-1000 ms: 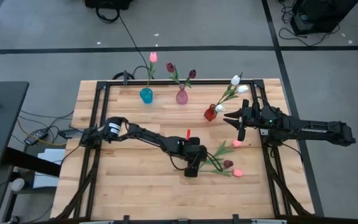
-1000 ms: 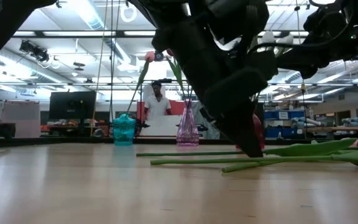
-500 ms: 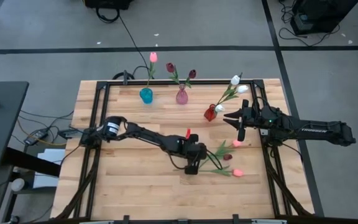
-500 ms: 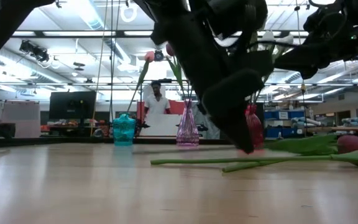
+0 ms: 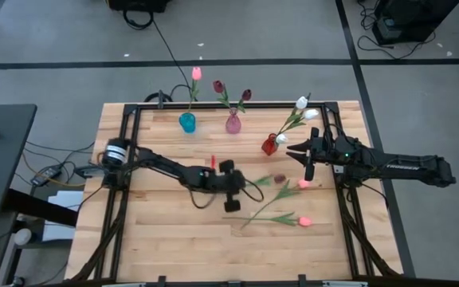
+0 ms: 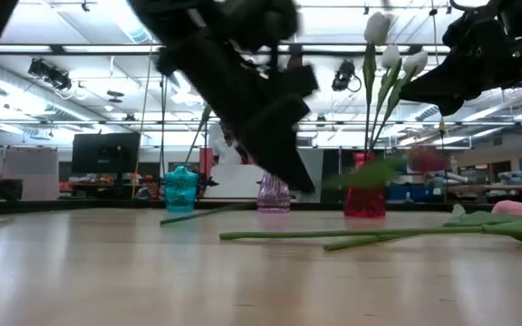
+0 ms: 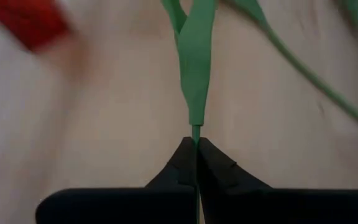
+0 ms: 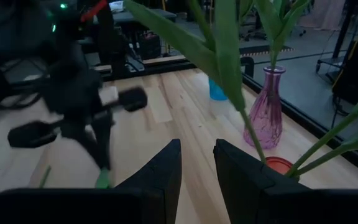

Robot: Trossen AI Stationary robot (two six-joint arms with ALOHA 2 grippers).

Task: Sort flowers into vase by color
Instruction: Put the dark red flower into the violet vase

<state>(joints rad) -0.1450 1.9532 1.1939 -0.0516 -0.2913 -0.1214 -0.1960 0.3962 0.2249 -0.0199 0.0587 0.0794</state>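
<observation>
Wooden slat table (image 5: 158, 231) with a black frame; three vases along the far edge: teal vase (image 5: 187, 122) with one pink tulip, pink glass vase (image 5: 233, 123) with two maroon tulips, red vase (image 5: 269, 144) with white tulips.

Left gripper (image 5: 231, 206) is near mid-table, lifted clear of the surface in the low view. Left wrist view: jaws pressed together partway along a thin green stem, a leaf forking just beyond the fingertips. That stem belongs to a maroon tulip (image 5: 280, 178); its bud trails toward the robot's right of the gripper, so the long axis runs roughly across the table from jaws to bud. In the low view the bud hangs above the table, blurred.

Two pink tulips lie on the table: one pink tulip (image 5: 303, 184) nearer the right arm, another pink tulip (image 5: 304, 222) with its stem slanting toward mid-table.

Right gripper (image 5: 306, 159) hovers just beside the red vase; right wrist view shows its jaws a little apart, holding nothing.

Judgement: the pink glass vase lies beyond the left gripper, toward the far edge. The held flower is gripped mid-stem near the leaves, with bare stem sticking out past the jaws; the stem needs tipping upright, bud uppermost, before it can drop into the narrow neck. Left arm is the one placed for it.
</observation>
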